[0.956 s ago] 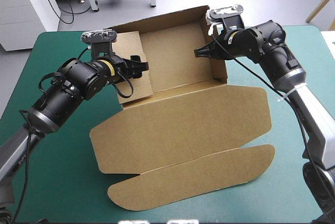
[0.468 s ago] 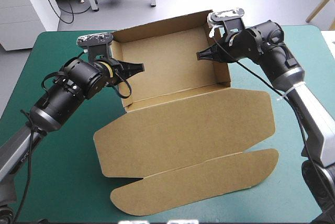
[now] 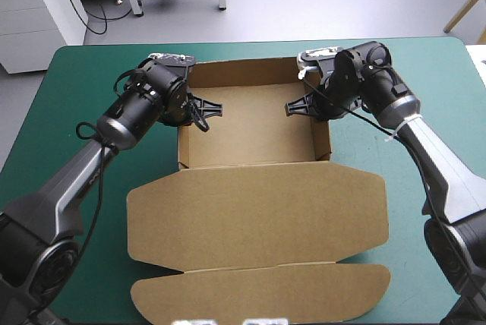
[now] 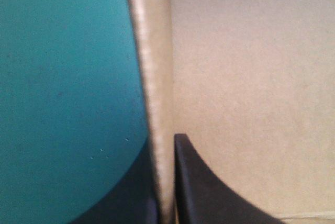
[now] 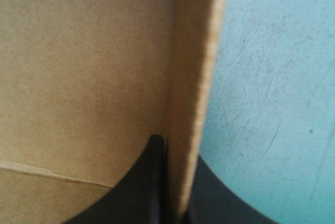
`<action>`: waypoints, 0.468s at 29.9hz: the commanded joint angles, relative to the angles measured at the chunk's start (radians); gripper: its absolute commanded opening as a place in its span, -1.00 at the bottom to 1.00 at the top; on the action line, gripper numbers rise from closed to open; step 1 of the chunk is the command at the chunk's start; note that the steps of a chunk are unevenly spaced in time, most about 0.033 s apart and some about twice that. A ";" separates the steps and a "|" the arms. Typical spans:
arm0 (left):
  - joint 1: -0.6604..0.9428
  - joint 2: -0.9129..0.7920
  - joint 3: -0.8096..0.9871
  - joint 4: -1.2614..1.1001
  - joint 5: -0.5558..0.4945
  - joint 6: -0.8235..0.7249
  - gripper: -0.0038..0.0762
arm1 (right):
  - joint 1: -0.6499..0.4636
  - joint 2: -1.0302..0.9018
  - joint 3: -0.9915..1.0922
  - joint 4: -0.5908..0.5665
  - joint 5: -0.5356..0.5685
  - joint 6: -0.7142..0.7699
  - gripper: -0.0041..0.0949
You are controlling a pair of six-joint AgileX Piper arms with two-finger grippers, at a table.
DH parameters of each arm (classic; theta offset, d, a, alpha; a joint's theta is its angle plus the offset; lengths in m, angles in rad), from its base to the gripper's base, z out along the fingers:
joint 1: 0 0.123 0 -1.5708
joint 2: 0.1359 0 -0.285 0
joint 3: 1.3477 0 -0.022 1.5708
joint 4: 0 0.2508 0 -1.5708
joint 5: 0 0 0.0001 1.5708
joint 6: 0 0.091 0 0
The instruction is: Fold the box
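Brown cut-board box [image 3: 250, 124]: stands as an open tray on the far half of the teal-green covered surface [image 3: 83, 188], about midway between its left and right edges. Walls raised all round. Flat brown lid [image 3: 258, 211]: lies on the surface, joined along the tray's near wall, spreads toward the near edge. Rounded front flap [image 3: 266, 295]: flat as well, close to the near edge.

Left tool [image 3: 206, 108]: reaches in at the tray's far-left corner and clamps the left side wall [image 3: 182, 143]. Wrist view: black fingers [image 4: 209, 187] all but closed, thin board edge upright between them, one finger on the tray side, the other over the bare cover.

Right tool [image 3: 292, 107]: mirrors this at the far-right corner, pinches the right side wall [image 3: 323, 139]. Wrist view: board edge held between near-closed fingers, tray floor on one side, cover on the other.

Both arms come across the surface from their own sides.
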 commanded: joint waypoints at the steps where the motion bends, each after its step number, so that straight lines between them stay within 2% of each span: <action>1: 0.021 0.045 -0.094 -0.021 0.045 0.075 -0.93 | 0.000 -0.049 0.055 0.033 -0.021 -0.030 -0.93; 3: 0.039 0.085 -0.117 -0.061 0.081 0.104 -0.93 | 0.000 -0.047 0.106 0.027 -0.053 -0.030 -0.93; 14: 0.060 0.230 -0.120 -0.114 0.081 0.143 -0.93 | 0.000 -0.047 0.168 0.001 -0.175 -0.018 -0.94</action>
